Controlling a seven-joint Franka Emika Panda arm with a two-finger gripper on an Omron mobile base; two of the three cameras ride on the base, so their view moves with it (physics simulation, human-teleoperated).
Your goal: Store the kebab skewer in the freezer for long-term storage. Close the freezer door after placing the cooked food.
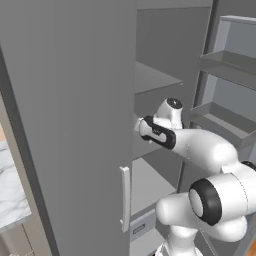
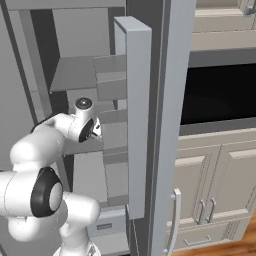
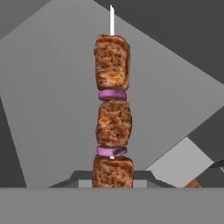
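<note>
One kebab skewer (image 3: 113, 113), three meat chunks, two onion slices

No text, label, brand, number or sign can be read anywhere.

The freezer (image 2: 75, 75) stands open, its grey shelves bare, a drawer (image 2: 107, 227) low inside it. The freezer door (image 2: 137, 115) is swung out edge-on just right of the opening, with grey bins on its inner face. The arm (image 2: 50, 145) reaches into the freezer at mid height, its wrist just left of the door; the fingers are hidden. Right of the freezer sit a black-windowed oven (image 2: 220, 95) and beige cabinets (image 2: 215, 190) below it.
</note>
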